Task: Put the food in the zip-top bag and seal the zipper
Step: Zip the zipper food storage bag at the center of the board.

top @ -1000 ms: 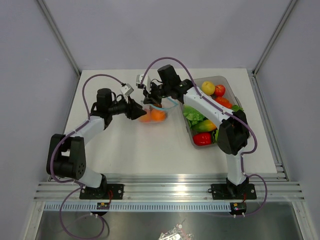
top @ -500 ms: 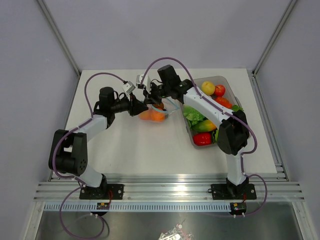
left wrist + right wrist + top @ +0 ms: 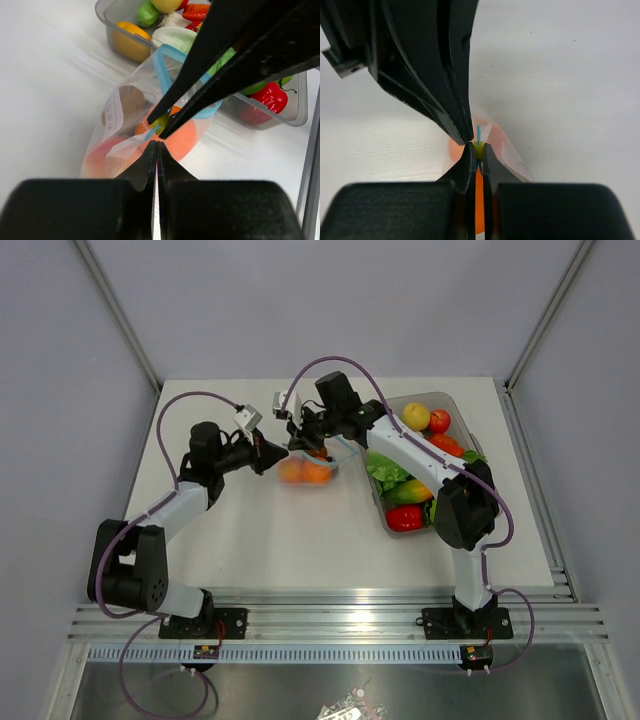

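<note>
L gripper (image 3: pixel 156 146) at 6 o'clock, black jaws pressed flat together, tips on the edge of the clear floppy plastic zip-top bag (image 3: pixel 125 135). R gripper (image 3: pixel 161 131) enters from 2 o'clock, tips pinched on the light blue zipper strip (image 3: pixel 161 75). Round orange toy fruit (image 3: pixel 182 142) & pinkish toy fruit (image 3: pixel 98 157) sit inside bag. Clear rigid plastic tray (image 3: pixel 103 15) runs 11 to 3 o'clock w/ a glossy red toy pepper (image 3: pixel 267 97).
</note>
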